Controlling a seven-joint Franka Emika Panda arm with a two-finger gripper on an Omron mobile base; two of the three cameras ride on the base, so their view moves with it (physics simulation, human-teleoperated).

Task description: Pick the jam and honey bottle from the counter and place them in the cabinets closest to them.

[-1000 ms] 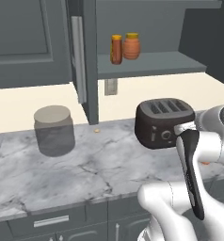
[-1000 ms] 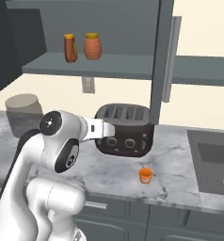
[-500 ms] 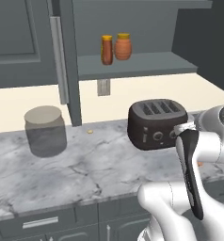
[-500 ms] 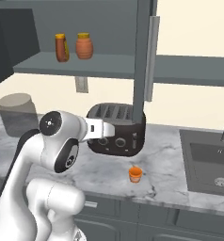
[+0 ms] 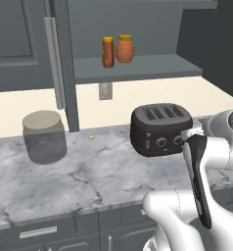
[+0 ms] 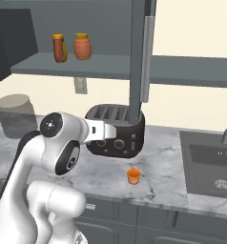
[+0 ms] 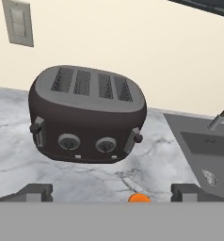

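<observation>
The jam (image 6: 133, 176), a tiny squat orange jar, stands on the marbled counter (image 6: 163, 181) in front of the toaster's right end. Its top also peeks up as the jam (image 7: 139, 198) at the bottom of the hand view, between my fingertips and slightly right of centre. The honey bottle (image 5: 107, 51) (image 6: 59, 48), reddish-brown with a yellow cap, stands upright on the grey shelf (image 5: 148, 67) of the open cabinets. My gripper (image 7: 111, 192) is open and empty, held above the counter and facing the toaster.
A dark toaster (image 7: 85, 115) (image 6: 114, 131) sits right ahead of the hand. A rounder orange pot (image 5: 125, 48) stands beside the honey bottle. A big translucent grey jar (image 5: 44, 136) is at the left, a sink (image 6: 211, 162) at the right. Open door edges (image 6: 143, 57) hang over the counter.
The whole scene has slid left in both base views, so the base has driven to the right. The arm keeps its pose and the gripper stays open.
</observation>
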